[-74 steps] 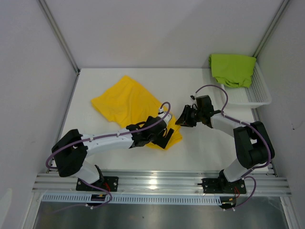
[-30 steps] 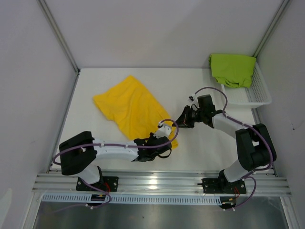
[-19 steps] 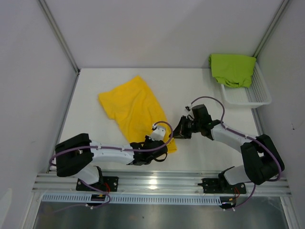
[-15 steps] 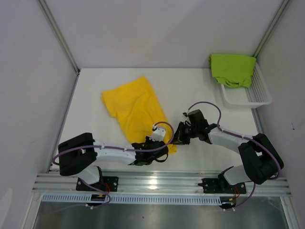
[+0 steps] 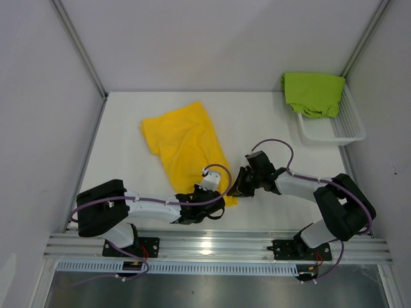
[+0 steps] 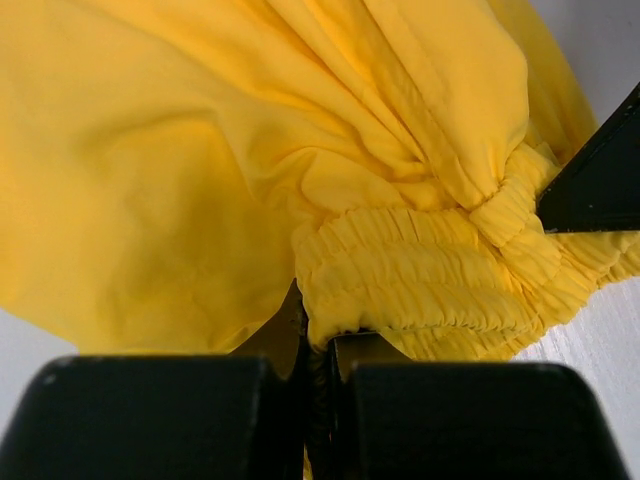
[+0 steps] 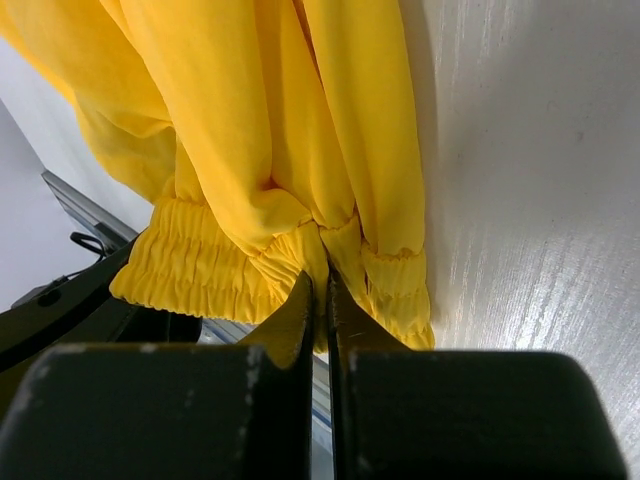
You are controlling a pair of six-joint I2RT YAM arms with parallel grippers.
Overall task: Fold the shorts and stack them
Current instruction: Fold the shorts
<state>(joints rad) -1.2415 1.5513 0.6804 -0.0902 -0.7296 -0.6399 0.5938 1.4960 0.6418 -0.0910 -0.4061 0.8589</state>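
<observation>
The left gripper point(image 6: 320, 345) and right gripper point(image 7: 322, 300) are each clamping the elastic waistband point(image 6: 420, 280), the firmest hold on the soft, limp yellow shorts point(image 5: 183, 141) lying from six toward eleven o'clock on the worktop point(image 5: 257, 115).

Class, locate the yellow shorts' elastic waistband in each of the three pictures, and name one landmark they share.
Top view: waistband low centre, between left end effector and right end effector.
Left wrist view: lower right, pinched.
Right wrist view: lower left, pinched.
Shared landmark: white table.

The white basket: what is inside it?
Lime green shorts lie bunched in the basket, covering its far end. Anything beneath them is hidden; the near end shows bare mesh.
</observation>
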